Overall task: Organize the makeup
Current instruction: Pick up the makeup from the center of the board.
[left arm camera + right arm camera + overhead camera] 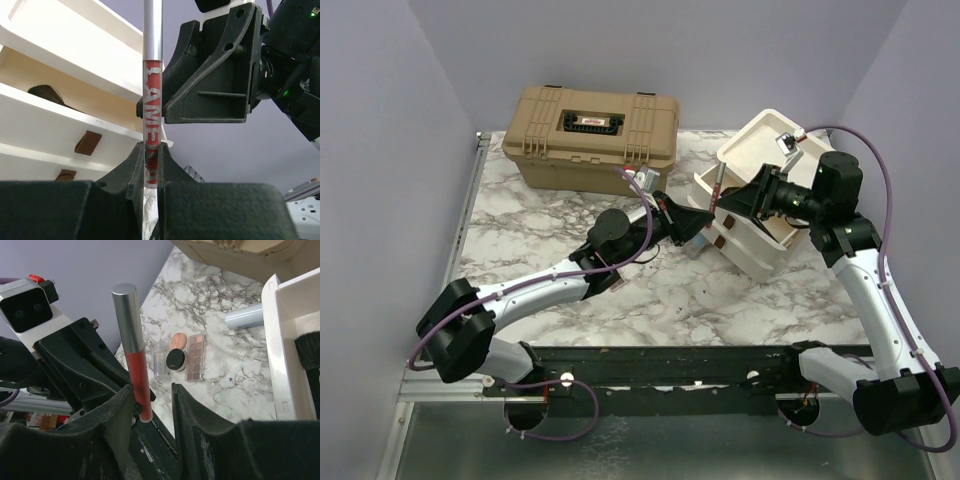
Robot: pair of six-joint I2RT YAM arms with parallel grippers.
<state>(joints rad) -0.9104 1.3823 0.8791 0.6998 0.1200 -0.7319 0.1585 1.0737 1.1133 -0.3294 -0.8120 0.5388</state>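
Your left fingers (140, 162) are clamped tight on the lower end of the slim red lip-gloss tube with a silver cap (151, 110). They hold it upright above the marble desk (225, 355), beside the white plastic drawer box (280, 340). Your right fingers (125, 405) straddle the tube, part open, with a gap on one side.

I see both arms meeting mid-table, my left gripper (700, 226) and right gripper (728, 206) close together at a slim red tube (719, 183), right against the tilted white drawer box (760, 140). A tan latched plastic case (590, 145) sits behind on the marble-patterned table (520, 230).
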